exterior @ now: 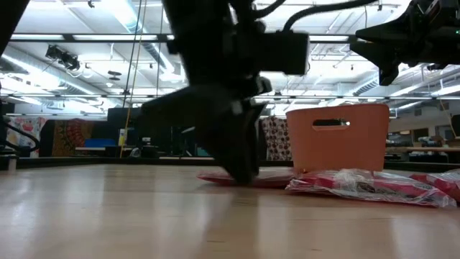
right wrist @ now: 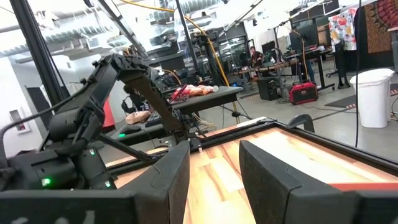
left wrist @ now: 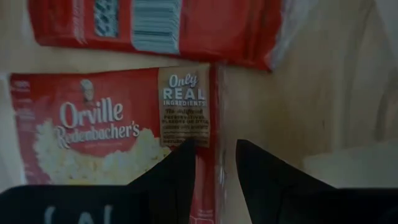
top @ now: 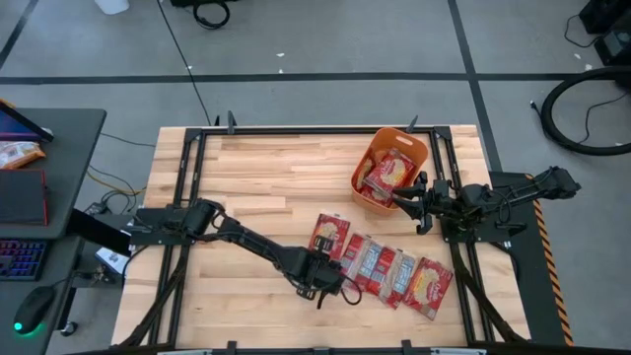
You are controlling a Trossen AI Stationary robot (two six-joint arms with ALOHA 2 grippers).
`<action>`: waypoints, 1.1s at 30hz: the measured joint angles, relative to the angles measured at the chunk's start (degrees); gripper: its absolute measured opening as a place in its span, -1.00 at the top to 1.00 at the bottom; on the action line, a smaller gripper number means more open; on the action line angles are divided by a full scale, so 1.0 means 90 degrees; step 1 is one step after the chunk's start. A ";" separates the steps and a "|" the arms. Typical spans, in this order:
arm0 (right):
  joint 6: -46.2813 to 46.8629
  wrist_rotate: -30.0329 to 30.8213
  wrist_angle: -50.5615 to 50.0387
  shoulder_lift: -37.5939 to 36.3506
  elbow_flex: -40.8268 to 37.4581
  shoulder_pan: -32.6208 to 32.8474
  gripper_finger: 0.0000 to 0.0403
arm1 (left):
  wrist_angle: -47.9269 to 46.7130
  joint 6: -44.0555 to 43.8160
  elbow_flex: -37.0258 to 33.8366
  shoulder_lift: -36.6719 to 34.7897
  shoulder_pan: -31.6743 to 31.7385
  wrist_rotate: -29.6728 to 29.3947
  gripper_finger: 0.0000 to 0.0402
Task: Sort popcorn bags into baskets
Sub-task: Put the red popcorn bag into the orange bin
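Several red popcorn bags (top: 399, 274) lie flat in a row on the wooden table. One with a cream popcorn picture (top: 330, 237) (left wrist: 112, 130) sits at the row's left end. Beside it lies a packet showing its barcode (left wrist: 155, 25). The orange basket (top: 404, 136) (exterior: 338, 137) stands farther back and holds some packets (top: 386, 176). My left gripper (top: 325, 276) (left wrist: 216, 165) is open and reaches down to the table at the cream-picture bag's edge. My right gripper (top: 409, 197) (right wrist: 214, 168) is open, empty, and raised beside the basket's near-right rim. My left gripper comes from above, pointing down, at the cream-picture bag's side edge (left wrist: 216, 112). One finger (left wrist: 183, 171) stands over the bag's face and the other (left wrist: 258, 171) over bare wood. The bag lies flat. I cannot tell whether the fingers touch it.
Bare wood (top: 246, 168) fills the table's left and far-left parts. A black frame rail (top: 296, 130) runs along the table's edges. Off the table to the left is a desk with a keyboard (top: 20, 258) and a mouse.
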 joint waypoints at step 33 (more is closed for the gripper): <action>0.0000 0.0007 -0.0016 0.0000 0.0000 -0.0002 0.29 | -0.2002 0.0854 0.2480 -0.0393 0.0712 -0.0881 0.99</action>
